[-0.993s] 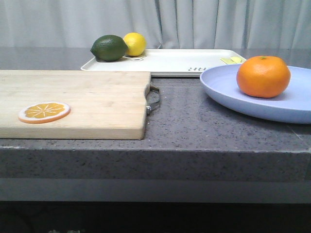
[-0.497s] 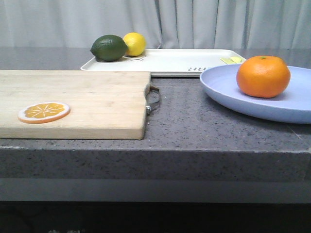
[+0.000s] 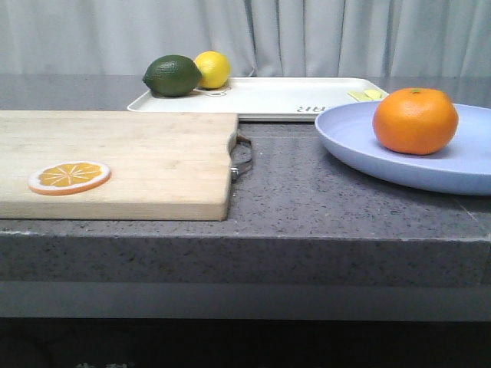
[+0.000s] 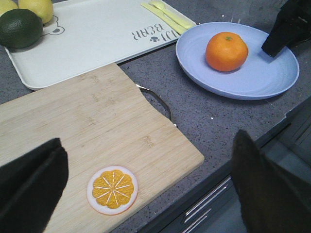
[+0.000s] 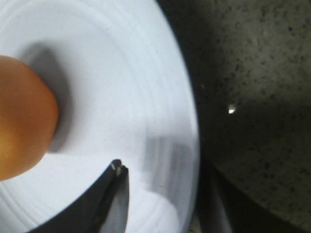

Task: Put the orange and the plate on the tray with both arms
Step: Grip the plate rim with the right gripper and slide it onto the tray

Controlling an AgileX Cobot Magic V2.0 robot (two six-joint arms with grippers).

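The orange (image 3: 415, 120) sits on the plate (image 3: 360, 142), and the plate rests on the grey counter (image 3: 307, 199), just beside the tray (image 3: 284, 98) and not on it. The right gripper (image 5: 160, 194) is at the plate's rim, one finger over the inside and the other outside; if it presses the rim I cannot tell. The orange is close to this gripper. The left gripper (image 4: 146, 189) is spread wide, above the cutting board (image 4: 87, 131), well apart from the plate.
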